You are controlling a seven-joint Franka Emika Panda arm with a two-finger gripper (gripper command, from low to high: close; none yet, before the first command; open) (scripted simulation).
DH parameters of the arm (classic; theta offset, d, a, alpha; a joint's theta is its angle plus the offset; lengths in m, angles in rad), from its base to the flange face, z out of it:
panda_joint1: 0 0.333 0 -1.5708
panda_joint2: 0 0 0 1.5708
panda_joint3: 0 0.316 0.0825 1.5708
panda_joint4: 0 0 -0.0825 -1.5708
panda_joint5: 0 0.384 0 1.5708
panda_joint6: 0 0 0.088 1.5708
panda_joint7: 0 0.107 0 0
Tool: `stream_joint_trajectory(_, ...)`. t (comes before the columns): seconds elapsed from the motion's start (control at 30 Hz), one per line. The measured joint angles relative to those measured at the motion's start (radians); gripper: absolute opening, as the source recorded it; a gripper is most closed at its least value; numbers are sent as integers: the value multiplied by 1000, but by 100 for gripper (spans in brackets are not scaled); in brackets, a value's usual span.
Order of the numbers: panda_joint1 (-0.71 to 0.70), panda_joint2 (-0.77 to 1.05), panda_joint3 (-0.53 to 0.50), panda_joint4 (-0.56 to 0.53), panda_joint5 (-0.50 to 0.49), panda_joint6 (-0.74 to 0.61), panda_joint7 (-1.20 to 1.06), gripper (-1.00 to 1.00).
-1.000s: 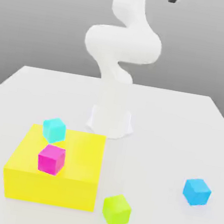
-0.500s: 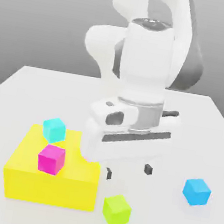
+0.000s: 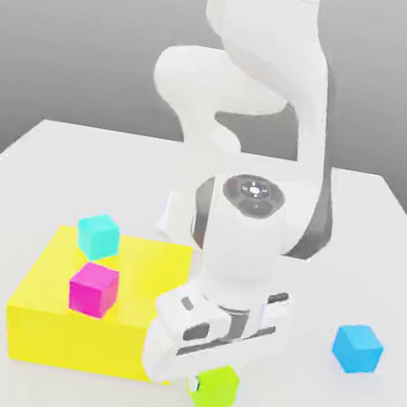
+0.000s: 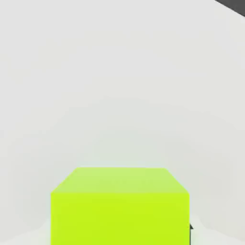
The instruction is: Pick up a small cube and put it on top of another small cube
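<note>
The gripper (image 3: 207, 385), lowered straight down, has its jaws closed on the small lime-green cube (image 3: 216, 389) resting on the table (image 3: 352, 232) beside the big yellow block (image 3: 84, 327), ready for lifting

Exterior view faces the arm (image 3: 252, 159); hand view nears lime-green cube (image 4: 119, 206).

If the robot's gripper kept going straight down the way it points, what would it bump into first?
The gripper points down and is already shut on the small lime-green cube, so pushing further would probably press that cube against the white table right under it.
</note>
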Motion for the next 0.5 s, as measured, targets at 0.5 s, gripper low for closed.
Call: stream_joint_trajectory(0.5, -211, -494, -147, 73, -121, -441, 127, -100)
